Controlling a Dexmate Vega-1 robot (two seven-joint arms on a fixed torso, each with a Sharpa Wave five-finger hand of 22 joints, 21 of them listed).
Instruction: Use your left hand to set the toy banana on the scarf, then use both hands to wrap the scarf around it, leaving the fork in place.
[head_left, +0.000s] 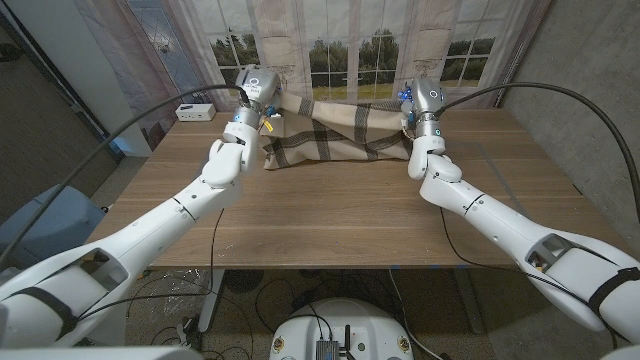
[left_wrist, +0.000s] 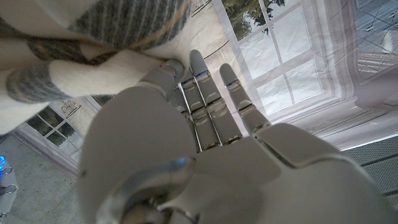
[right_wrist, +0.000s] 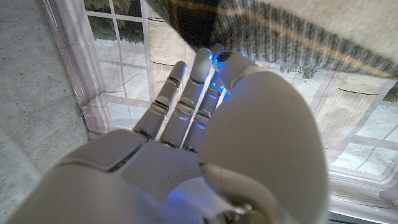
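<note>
Both hands, the left hand (head_left: 252, 92) and right hand (head_left: 424, 100), pinch the plaid scarf's (head_left: 335, 135) far corners above the table (head_left: 330, 210). The banana is hidden, presumably underneath; a loose pinch could drop the fold.

A wide stretch of bare wooden table (head_left: 330, 215) is seen between the two white robot arms, open from the near edge up to the cream-and-brown plaid wool scarf (head_left: 340, 140). The far side is taken up by that scarf, which is lifted at its two ends by the left hand (head_left: 255, 112) and the right hand (head_left: 422, 118) and sags between them onto the tabletop. A small white box (head_left: 195, 112) is seen at the far left corner, and a curtained window backdrop (head_left: 340, 45) closes off the space just behind the table.
</note>
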